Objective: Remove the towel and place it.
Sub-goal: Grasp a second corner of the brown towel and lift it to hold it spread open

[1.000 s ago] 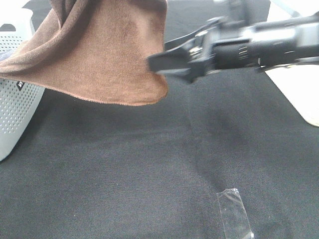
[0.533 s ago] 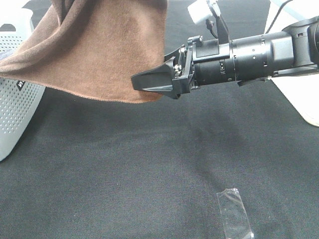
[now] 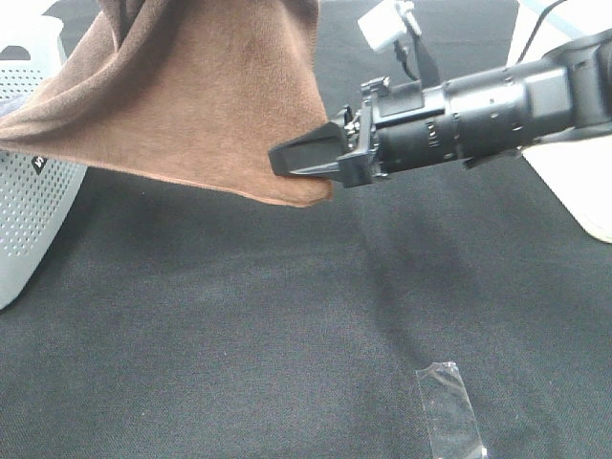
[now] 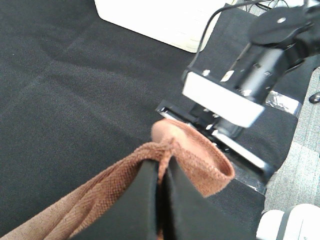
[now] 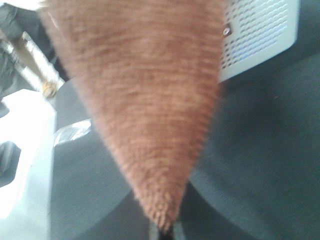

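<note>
Loosely draped, fuzzy brown towel (image 3: 201, 105).

Right pincer (image 3: 279, 157) pinches the lower corner of the hanging towel (image 3: 210, 96).

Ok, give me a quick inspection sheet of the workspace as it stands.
Surface: black table covering, creased.
Job's things: brown towel held up off the table, one end reaching over the white perforated basket.
Clutter: strip of clear tape lying on the covering.
Grippers: left gripper fingers shut on a towel fold; right gripper shut on the towel's lower corner.
Cables: black cable by the right arm's wrist camera, apart from the towel.
Surroundings: white object at the right edge, kind unclear.
</note>
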